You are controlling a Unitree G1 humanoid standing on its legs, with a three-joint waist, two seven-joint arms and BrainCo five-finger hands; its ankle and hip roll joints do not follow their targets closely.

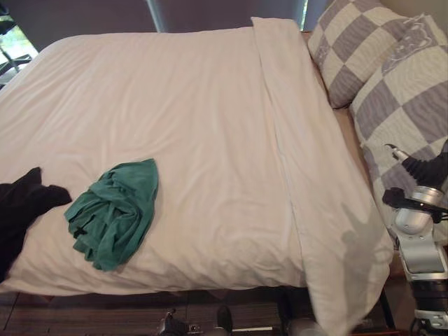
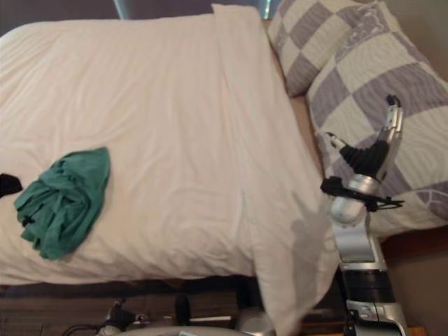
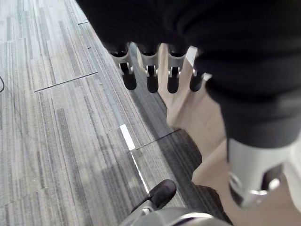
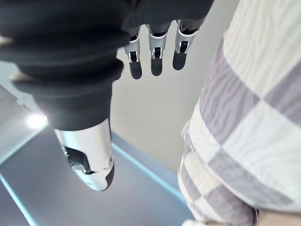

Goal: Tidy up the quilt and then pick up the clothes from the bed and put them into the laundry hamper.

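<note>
**Quilt spread flat, clothes on the bed's near left corner**

The quilt [image 1: 196, 140] is white and lies smooth over the bed [image 1: 346, 133], reaching from the far edge to the near edge. Its right margin is folded back into a long band that runs along the bed's right side from far to near; at the near right corner the band hangs over the edge. A strip of tan sheet shows between the fold and the pillows.

Green garment [image 1: 115, 213]: crumpled in a heap on the quilt, near the near left corner, a little in from the near edge. Black garment [image 1: 21, 206]: just beside it at the bed's left edge, bunched, partly draped off the side. The two look close to touching; cannot tell for certain.

Two checked pillows [image 2: 364, 91], grey and cream, lie along the right side of the bed, overlapping each other.

Right hand [image 2: 374, 154]: raised over the nearer pillow by the bed's right edge, fingers straight and pointing up, thumb apart, released and holding nothing. Clear of the quilt.

Left hand [image 3: 150, 70]: hangs above striped grey floor [image 3: 61, 122], fingers straight and relaxed, nothing in its grasp.
</note>
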